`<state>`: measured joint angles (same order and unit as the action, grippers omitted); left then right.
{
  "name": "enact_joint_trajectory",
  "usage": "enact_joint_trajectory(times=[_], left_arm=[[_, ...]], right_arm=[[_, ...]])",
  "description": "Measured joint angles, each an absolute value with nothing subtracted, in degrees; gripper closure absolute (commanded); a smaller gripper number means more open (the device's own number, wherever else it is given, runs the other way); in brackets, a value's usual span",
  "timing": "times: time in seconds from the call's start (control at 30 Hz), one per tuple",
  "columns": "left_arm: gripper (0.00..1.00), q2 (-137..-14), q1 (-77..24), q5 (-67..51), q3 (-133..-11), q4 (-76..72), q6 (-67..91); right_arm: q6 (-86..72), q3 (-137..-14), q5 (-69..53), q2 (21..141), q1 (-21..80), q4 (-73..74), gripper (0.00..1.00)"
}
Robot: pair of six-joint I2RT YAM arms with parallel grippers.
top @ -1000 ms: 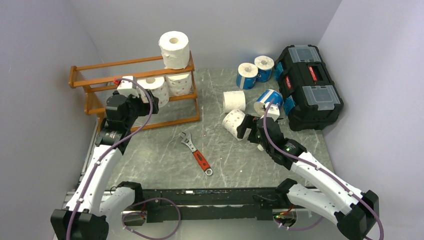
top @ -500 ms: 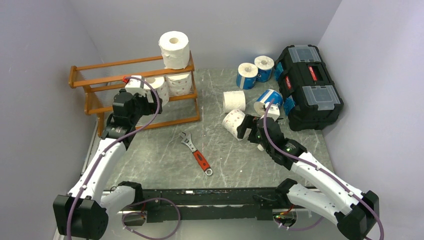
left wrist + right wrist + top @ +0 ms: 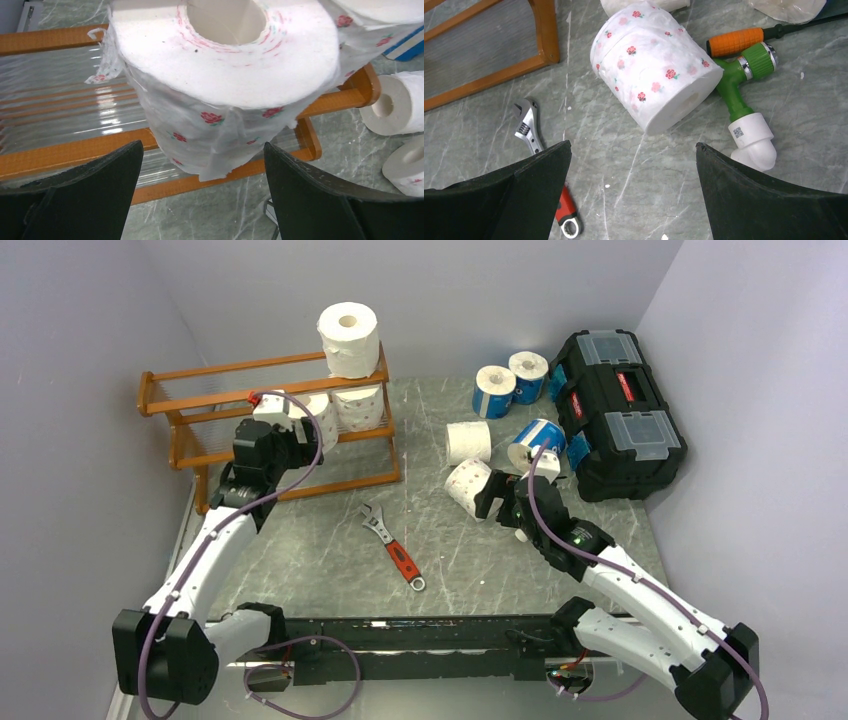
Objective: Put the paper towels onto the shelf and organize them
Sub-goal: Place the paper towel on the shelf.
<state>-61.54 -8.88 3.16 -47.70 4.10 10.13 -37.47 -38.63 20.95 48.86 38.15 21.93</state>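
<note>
With left jaws open, clear of a rose-print roll (image 3: 220, 75) on the middle tier of the shelf (image 3: 65, 155), and right jaws open above a second roll (image 3: 654, 70) lying on the bench (image 3: 649, 200) near a wrench (image 3: 529, 127).

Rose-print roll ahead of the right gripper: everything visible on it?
The rose-print roll is a fat white paper cylinder dotted with small red and pink roses, seemingly in thin clear film. It lies on its side on the grey marbled table, one flat end with its hollow core toward the right wrist camera. A green hose fitting sits close by its right side. The right gripper stands open, short of it, not touching.
</note>
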Motion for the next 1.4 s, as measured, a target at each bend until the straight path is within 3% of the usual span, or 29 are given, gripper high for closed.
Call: enact_joint_trajectory(times=[1.4], left_arm=[[0.10,-74.83,-9.10,7.35,-52.99,-4.05,11.75]], right_arm=[[-37.26,-37.93,21.17,50.30,38.04,21.91,0.03]])
